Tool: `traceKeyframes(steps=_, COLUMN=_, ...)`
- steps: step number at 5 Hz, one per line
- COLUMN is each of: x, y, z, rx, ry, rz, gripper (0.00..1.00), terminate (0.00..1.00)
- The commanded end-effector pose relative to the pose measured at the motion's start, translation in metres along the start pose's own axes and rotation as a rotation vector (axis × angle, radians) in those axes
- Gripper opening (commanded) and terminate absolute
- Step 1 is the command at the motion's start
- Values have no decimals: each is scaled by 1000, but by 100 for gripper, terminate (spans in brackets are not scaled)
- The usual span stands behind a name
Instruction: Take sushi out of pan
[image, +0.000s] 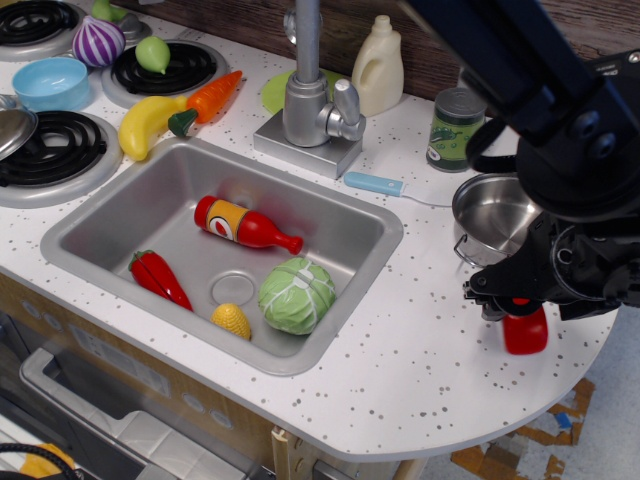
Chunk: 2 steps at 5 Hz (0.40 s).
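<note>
The sushi (525, 331) is outside the pan (492, 212), low over the counter (420, 350) near its right edge; whether it touches the surface cannot be told. The gripper (516, 305) is above it and seems to grasp its top, but the dark arm (560, 120) hides the fingers. The arm also covers the right half of the pan.

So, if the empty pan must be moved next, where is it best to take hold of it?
Likely the near-left rim of the pan, from above beside its wire loop handle: the wall is thin and upright, and that side is free. The pincer and arm cover the right side.
</note>
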<state>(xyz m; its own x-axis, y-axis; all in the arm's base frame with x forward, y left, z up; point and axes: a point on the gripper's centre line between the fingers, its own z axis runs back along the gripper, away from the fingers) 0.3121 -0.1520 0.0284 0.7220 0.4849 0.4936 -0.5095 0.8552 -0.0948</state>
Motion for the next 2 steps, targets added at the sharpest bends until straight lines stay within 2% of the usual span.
traceKeyframes(steps=1, x=5, y=-4, z=8, rx=-27, ry=-15, rz=24, gripper=100, terminate=0)
traceKeyframes(steps=2, x=5, y=-4, z=8, rx=-27, ry=-15, rz=24, gripper=100, terminate=100)
